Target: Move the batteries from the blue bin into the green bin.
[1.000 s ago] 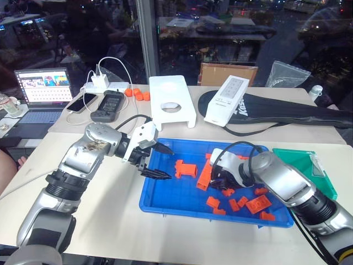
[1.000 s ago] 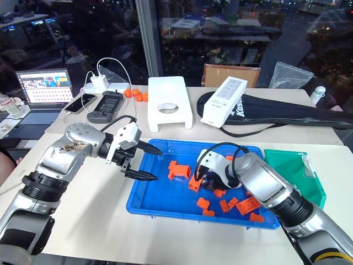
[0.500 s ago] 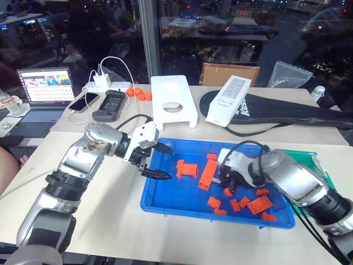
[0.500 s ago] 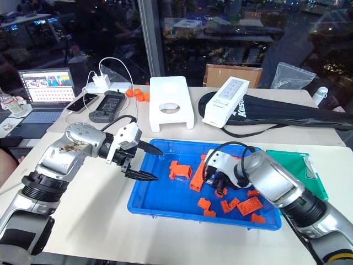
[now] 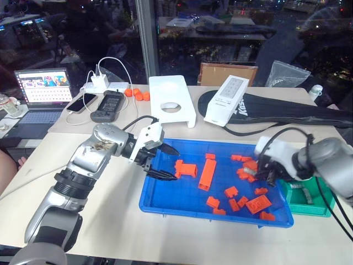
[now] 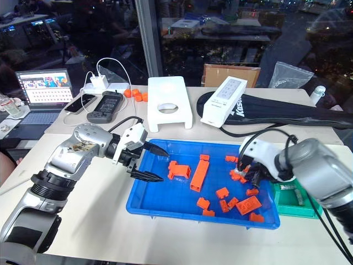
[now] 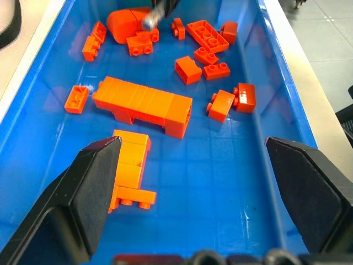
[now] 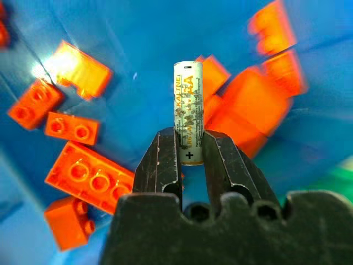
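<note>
You're working in an office or lab at night: pale tables, a laptop, phones on a charger, dark window glass mirroring other desks

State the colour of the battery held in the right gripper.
The battery is pale silver-grey with gold lettering, clearest in the right wrist view.
</note>
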### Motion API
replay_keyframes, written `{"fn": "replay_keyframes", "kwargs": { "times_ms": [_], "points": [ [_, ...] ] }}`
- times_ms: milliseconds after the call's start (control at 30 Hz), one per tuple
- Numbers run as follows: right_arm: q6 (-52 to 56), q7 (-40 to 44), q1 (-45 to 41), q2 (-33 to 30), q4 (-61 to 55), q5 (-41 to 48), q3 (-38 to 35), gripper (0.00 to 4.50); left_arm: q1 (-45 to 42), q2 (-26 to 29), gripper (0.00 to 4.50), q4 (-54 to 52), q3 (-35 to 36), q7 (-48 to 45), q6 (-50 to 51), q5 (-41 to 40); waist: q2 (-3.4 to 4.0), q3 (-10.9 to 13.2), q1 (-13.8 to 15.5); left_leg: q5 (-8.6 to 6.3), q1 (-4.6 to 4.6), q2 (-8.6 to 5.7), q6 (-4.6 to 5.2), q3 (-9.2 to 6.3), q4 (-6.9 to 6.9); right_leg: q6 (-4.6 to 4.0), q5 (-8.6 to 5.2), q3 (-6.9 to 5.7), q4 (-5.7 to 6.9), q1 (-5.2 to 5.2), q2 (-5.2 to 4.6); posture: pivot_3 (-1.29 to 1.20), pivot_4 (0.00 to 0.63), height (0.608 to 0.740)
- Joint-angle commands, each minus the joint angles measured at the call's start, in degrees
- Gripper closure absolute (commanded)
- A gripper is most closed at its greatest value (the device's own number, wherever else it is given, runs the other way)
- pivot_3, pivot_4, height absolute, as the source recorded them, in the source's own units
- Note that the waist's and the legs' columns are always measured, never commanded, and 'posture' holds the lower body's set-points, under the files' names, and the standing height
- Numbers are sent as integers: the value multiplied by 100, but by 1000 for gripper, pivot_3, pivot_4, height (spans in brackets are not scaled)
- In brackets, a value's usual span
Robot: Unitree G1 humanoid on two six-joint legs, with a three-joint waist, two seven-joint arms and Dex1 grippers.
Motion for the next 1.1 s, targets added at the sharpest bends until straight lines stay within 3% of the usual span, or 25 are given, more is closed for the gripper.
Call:
{"fn": "replay_keyframes", "kwargs": {
  "times_ms": [33,233,500,567,667,867,900,1000,1100],
  "points": [
    [82,120,491,-566,378,115,-1516,4245,-154,-119,0,-81,279,26,88,-317,-2,1,30,0,0,0,0,-1,0,-1,0,-2,-2,2,-1,0,150,714],
    [-288,-11,2009,-804,1174,-245,-2689,4245,-275,-357,0,-97,443,154,246,-583,-3,-1,23,0,4,-4,0,1,2,-1,1,-4,-12,13,-9,0,150,714],
    [-380,-539,2419,-234,1403,-260,-2574,4245,-398,-546,0,-17,570,335,286,-686,1,-3,-100,0,10,-8,0,1,3,6,-2,3,0,15,-6,0,150,714],
    [-395,-668,2438,-158,1441,-294,-2520,3232,-426,-615,0,-29,665,460,341,-767,1,-3,-106,0,10,-7,0,0,3,6,-3,2,0,16,-6,0,150,714],
    [-323,-740,2411,-133,1422,-244,-2533,2397,-446,-627,0,-63,727,543,412,-854,1,-2,-103,0,7,-9,0,0,5,7,-3,3,-1,17,-7,0,150,714],
    [-135,-487,2089,-505,1367,8,-2716,257,-442,-649,0,-82,845,661,454,-979,3,-2,-106,0,10,-8,0,-1,4,7,-3,2,-1,18,-7,0,150,714],
    [-88,-363,2057,-617,1314,108,-2815,22,-424,-639,0,-89,861,679,398,-974,4,-2,-106,0,10,-8,0,-1,3,7,-3,1,-2,19,-7,0,150,714],
    [-351,-184,1756,-664,1101,361,-3216,22,-429,-654,0,16,1108,968,471,-1050,6,-3,-103,0,10,-8,0,-1,3,6,-2,1,-5,21,-7,0,150,714],
    [-774,-407,1358,-12,712,703,-3750,22,-375,-617,0,-5,1526,1186,421,-1218,4,-1,-136,0,14,-7,0,-1,-1,7,-3,1,-4,21,-6,0,150,714]
  ]
}}
